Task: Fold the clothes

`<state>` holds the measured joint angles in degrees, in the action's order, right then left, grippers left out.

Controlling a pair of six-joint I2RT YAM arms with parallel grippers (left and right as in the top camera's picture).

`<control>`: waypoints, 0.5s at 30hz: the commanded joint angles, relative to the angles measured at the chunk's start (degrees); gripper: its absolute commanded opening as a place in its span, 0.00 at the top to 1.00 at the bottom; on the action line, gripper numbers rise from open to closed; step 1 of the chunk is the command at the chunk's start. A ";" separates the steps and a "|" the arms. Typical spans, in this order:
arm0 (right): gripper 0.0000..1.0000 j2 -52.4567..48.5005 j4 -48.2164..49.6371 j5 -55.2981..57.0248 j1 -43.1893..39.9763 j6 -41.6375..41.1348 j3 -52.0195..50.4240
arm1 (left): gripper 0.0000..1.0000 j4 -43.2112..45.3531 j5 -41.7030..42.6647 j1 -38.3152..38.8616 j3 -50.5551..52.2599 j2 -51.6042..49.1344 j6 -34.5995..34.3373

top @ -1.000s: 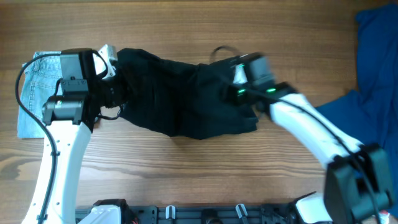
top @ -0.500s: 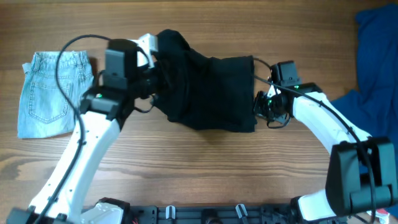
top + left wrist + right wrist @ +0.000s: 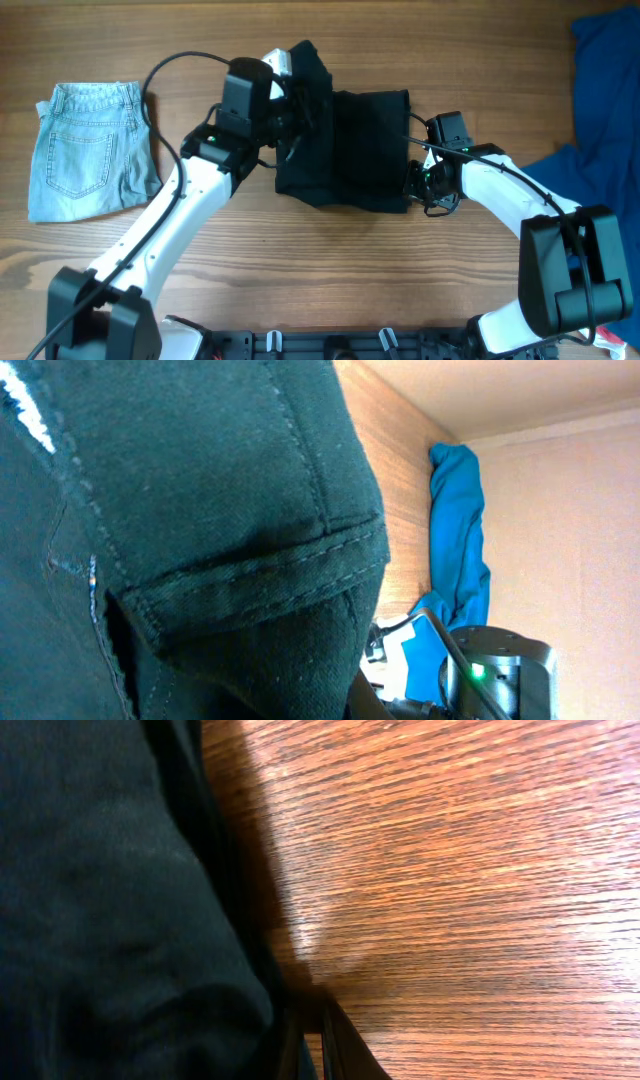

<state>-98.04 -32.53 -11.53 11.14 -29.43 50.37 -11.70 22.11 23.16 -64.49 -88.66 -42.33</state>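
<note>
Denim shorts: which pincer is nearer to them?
Left. The left pincer is at the black garment's edge facing the denim shorts; the right pincer is at the garment's opposite edge, farther off.

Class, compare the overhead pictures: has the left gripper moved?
Yes. The left gripper swung rightward, away from the denim shorts, carrying the black garment's edge.

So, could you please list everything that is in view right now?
black garment: one, black, mid-table, partly folded, its left end lifted.
denim shorts: one, light blue, flat at the table's left side.
blue fabric: one heap, royal blue, at the right edge.
table: one, brown wood, under everything.
left tool: one, black, buried in the garment's raised end, apparently gripping it.
right tool: one, black, at the garment's right edge, fingers closed there.
</note>
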 commanded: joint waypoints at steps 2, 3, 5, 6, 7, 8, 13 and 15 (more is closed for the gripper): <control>0.91 -1.62 0.61 -0.11 0.94 0.72 -1.01 | 0.93 1.03 -0.13 2.32 -1.46 -2.67 -1.88; 0.90 -1.62 0.63 -0.09 0.94 0.72 -1.01 | 0.93 1.03 -0.11 2.73 -1.46 -2.97 -1.88; 0.90 -1.62 0.59 -0.09 0.94 0.74 -0.98 | 0.93 1.05 -0.13 3.61 -1.46 -3.43 -1.88; 0.90 -1.62 0.59 -0.09 0.94 0.74 -1.01 | 0.93 1.14 -0.13 4.04 -1.46 -3.61 -1.88; 0.90 -1.62 0.61 -0.09 0.94 0.76 -1.01 | 0.92 1.31 -0.15 4.50 -1.46 -3.74 -1.88; 0.90 -1.62 0.61 -0.11 0.94 0.74 -1.01 | 0.93 1.68 -0.13 4.92 -1.46 -3.93 -1.88; 0.90 -1.62 0.59 -0.09 0.94 0.74 -1.01 | 0.92 2.51 -0.13 7.39 -1.46 -4.26 -1.88; 0.90 -1.62 0.59 -0.11 0.94 0.74 -1.01 | 0.92 3.06 -0.13 8.61 -1.46 -4.26 -1.88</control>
<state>-98.06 -32.12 -11.53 11.60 -29.43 50.33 -9.96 21.85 29.63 -64.51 -92.49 -43.66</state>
